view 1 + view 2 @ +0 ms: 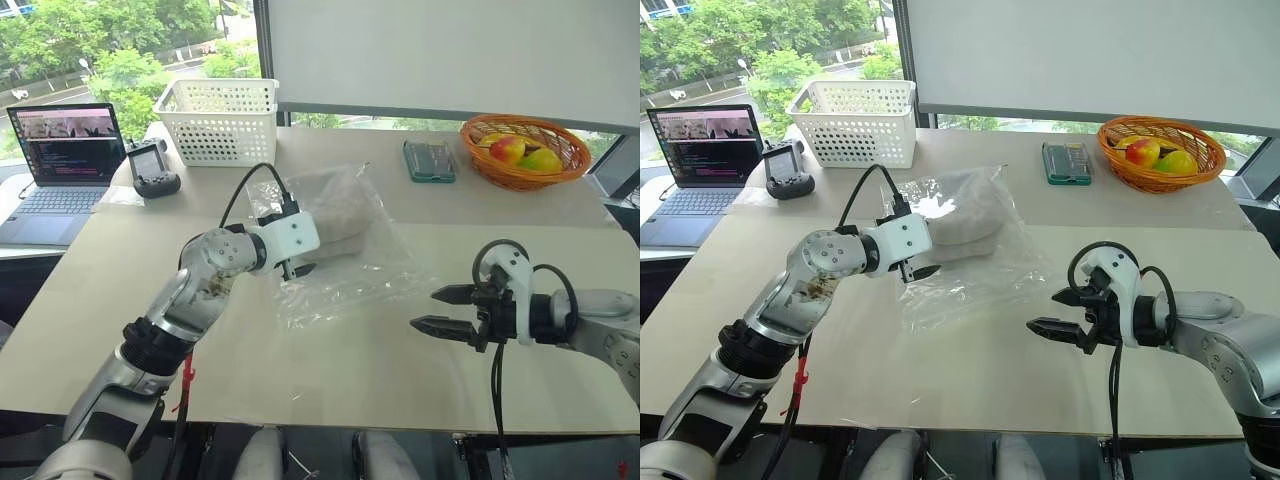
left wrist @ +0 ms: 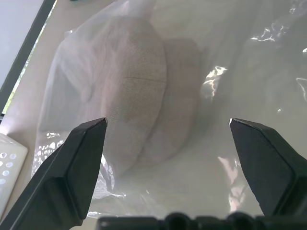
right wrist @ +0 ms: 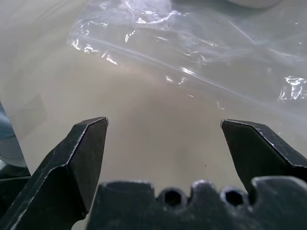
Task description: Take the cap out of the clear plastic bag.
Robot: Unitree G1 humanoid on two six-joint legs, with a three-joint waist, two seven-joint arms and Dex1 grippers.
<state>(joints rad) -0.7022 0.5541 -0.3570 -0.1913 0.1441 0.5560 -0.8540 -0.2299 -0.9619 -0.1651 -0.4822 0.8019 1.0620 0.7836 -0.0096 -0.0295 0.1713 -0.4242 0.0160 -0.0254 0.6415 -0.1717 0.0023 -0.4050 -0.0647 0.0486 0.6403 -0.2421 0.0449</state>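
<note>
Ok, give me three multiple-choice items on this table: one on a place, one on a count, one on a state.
1. Where is the cap?
A. inside the bag
B. in the white basket
C. on the laptop

2. How many baskets stand on the table?
A. one
B. two
C. four

3. How do both end effectors stand?
A. shut on the bag
B. open, holding nothing
C. shut on the cap

Key: 1 A, the cap shows through the clear plastic. 2 B, a white one and an orange fruit basket. 3 B, the left end effector and right end effector have their fingers spread wide with nothing between them.
</note>
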